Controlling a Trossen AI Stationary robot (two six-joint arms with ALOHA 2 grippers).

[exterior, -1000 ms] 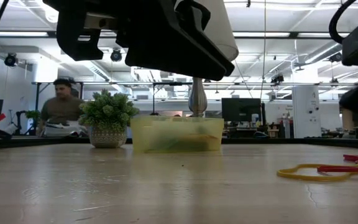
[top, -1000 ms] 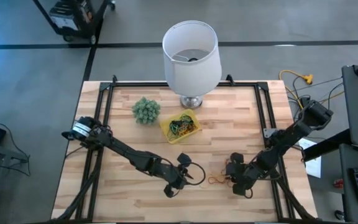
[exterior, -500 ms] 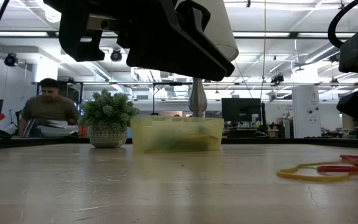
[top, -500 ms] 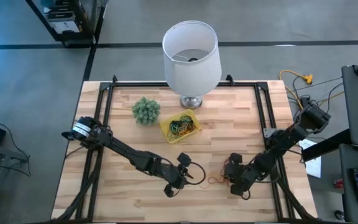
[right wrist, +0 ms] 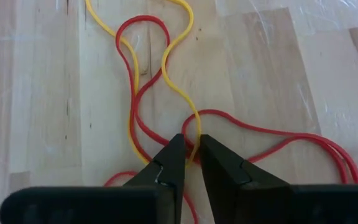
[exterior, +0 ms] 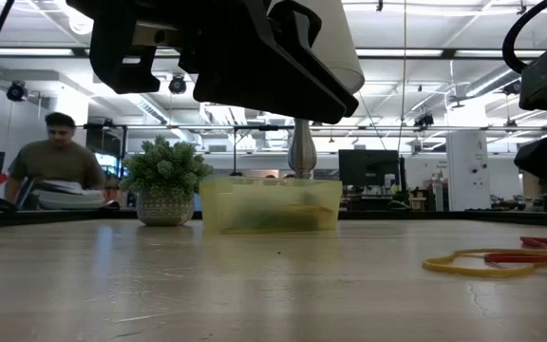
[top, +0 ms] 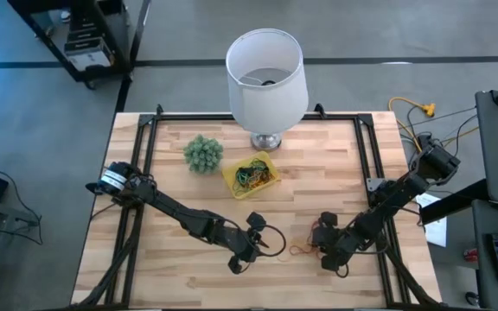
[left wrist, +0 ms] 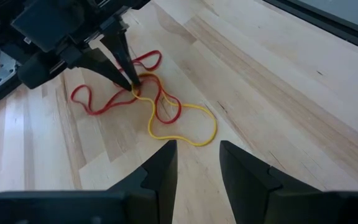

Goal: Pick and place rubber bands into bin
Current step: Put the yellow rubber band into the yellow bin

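Nowhere is writing legible; right gripper [right wrist: 190, 151] pinches tangled rubber bands [right wrist: 160, 81] near the table [top: 188, 285] front; left gripper [left wrist: 196, 163] hovers parted.

Red and yellow rubber bands [right wrist: 166, 81] on pale wood counter [top: 335, 164]; yellow bin [top: 251, 175]; white lamp [top: 265, 76]; green plant [top: 203, 153].

The bin [top: 251, 175] sits on the table [top: 318, 155] in front of the lamp [top: 266, 82], with the plant [top: 203, 153] to its left. Nearer the front edge, loose rubber bands [top: 301, 249] lie between the left gripper [top: 264, 245] and the right gripper [top: 318, 244], whose tips rest on them.
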